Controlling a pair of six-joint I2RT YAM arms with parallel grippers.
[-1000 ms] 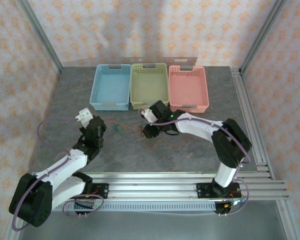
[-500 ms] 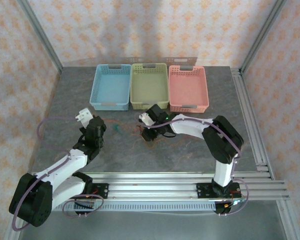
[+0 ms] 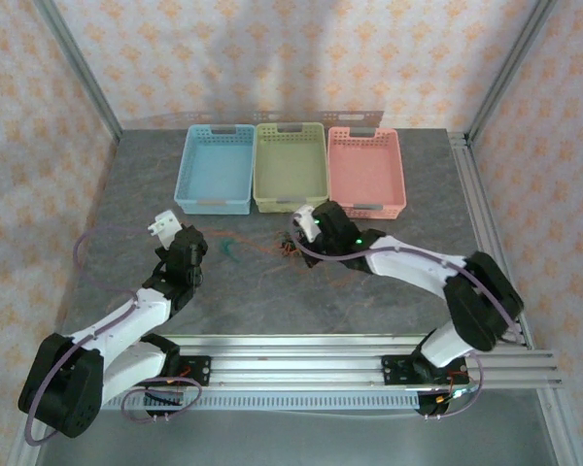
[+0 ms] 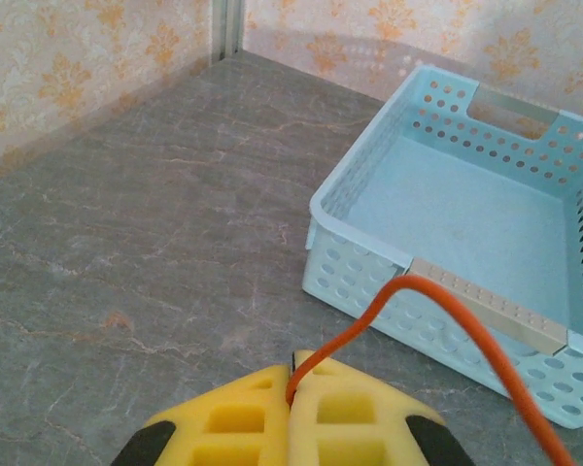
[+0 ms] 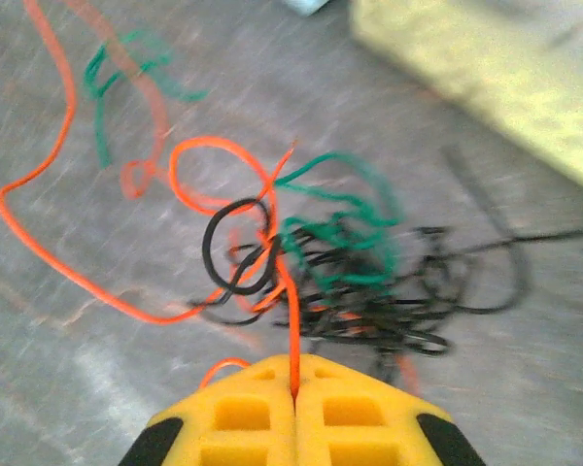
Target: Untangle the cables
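The cables [image 3: 280,250] lie on the grey bench [image 3: 272,301] a little toward 12 o'clock from its middle, just at 6 o'clock of the green basket [image 3: 290,202]. In the right wrist view they form a loose knot [image 5: 340,282] of black strands [image 5: 437,301] and green strands [image 5: 345,228] threaded with orange. The knot sits at 12 to 1 o'clock of the right fingers [image 5: 294,381]. Those fingers are pressed fully together and pinch one orange strand [image 5: 290,301], which rises straight out of their seam into the knot. A long orange loop [image 5: 49,243] sweeps out toward 10 o'clock. A separate green squiggle [image 5: 102,107] lies at 11 o'clock, apart from the knot.

The left fingers [image 4: 293,377] are also closed tight, with an orange cable [image 4: 437,306] clamped in their seam. It arches up and runs off toward 4 o'clock in front of the blue basket [image 4: 316,209].

From above, the left fingers sit at 9 o'clock of the knot, well apart from it. The green squiggle lies between them and the knot. The right fingers are at the knot's 3 o'clock side, touching it. The blue basket, green basket and pink basket [image 3: 367,206] stand side by side along the bench's 12 o'clock edge.
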